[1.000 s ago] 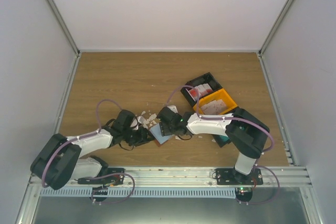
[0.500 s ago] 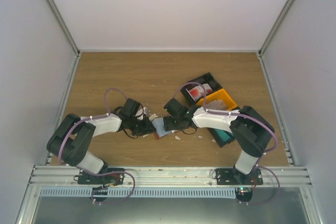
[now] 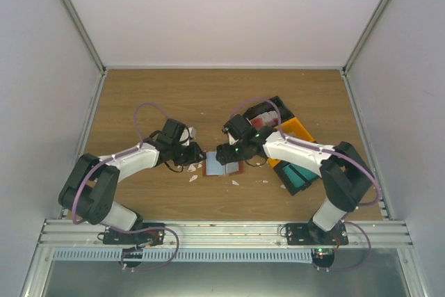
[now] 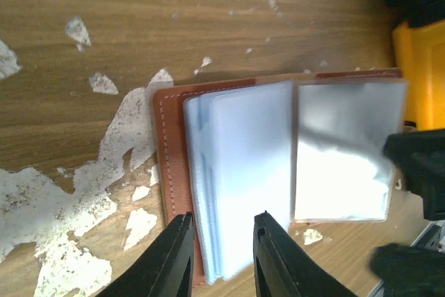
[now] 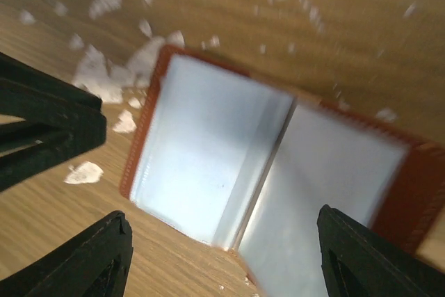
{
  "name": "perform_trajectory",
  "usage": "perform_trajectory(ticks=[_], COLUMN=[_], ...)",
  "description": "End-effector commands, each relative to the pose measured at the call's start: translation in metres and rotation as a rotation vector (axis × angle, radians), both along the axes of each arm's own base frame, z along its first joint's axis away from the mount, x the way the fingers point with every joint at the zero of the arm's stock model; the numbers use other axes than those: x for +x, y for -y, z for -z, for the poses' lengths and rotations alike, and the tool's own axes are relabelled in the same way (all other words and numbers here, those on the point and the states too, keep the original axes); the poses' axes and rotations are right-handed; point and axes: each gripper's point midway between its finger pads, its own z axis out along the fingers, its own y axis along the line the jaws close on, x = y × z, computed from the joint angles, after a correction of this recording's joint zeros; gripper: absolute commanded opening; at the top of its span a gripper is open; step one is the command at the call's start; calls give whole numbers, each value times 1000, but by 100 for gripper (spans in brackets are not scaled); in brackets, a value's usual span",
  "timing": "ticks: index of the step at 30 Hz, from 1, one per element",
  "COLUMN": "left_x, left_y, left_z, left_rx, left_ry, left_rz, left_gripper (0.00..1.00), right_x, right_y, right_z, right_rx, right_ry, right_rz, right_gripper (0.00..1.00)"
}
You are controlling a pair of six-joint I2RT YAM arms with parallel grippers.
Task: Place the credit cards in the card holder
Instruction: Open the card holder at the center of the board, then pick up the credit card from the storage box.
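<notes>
**Worktop** (image 3: 139, 102): wood-grain board carrying everything listed below.

**Black bin** (image 3: 277, 105) and **yellow bin** (image 3: 299, 130): side by side on the right half, partly covered by the right arm. Red-and-white credit cards (image 3: 260, 122) show inside the black one. A teal card (image 3: 300, 179) shows nearer the front edge, half hidden by the same arm.

**Card holder** (image 3: 224, 165): lies open and flat at the middle of the worktop, between the two arms. It has a reddish-brown cover with a stitched edge and pale blue-grey sleeves facing up. The sleeves lie flat on either side of the centre fold.

**Right jaws**: released and spread wide. They hover over the holder, one finger (image 5: 104, 259) off its left edge and the other over the right page. They touch nothing.

**Left jaws**: set at the holder's left side, the two fingers (image 4: 175, 259) only narrowly apart. The edge of the left stack of sleeves shows in the slit between them. Cannot tell whether they pinch it or merely hang above it.

**White scraps** (image 4: 76, 199): torn flakes strewn on the worktop left of the holder, some touching its cover.
</notes>
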Motion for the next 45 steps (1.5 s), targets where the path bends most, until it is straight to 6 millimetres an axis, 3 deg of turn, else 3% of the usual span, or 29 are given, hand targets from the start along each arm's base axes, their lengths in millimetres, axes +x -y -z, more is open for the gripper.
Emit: perform_trajectory(ticks=[1, 7, 10, 12, 16, 22, 28, 35, 45], left_x=[15, 14, 13, 13, 15, 13, 9, 9, 5], left_y=[0, 27, 40, 48, 62, 74, 81, 87, 92], left_z=[-31, -43, -42, -40, -38, -31, -25, -25, -20], left_rx=[-14, -148, -173, -179, -193, -192, -191, -200, -196], left_ry=[109, 117, 107, 103, 101, 84, 73, 68, 56], left_rz=[-17, 46, 87, 108, 143, 167, 189, 207, 221], left_gripper=[28, 31, 32, 33, 34, 34, 34, 35, 35], right_x=[19, 30, 38, 50, 86, 141, 160, 159, 146], right_y=[11, 55, 83, 102, 113, 118, 103, 89, 77], right_z=[-48, -68, -65, -65, -68, -48, -24, 1, 4], right_rx=[37, 9, -37, -73, -98, -153, -150, -116, -52], right_ry=[124, 194, 201, 214, 267, 256, 206, 127, 69], right_rz=[-115, -93, -25, 26, 51, 39, -35, -82, -140], right_gripper=[73, 71, 69, 66, 62, 63, 66, 63, 53])
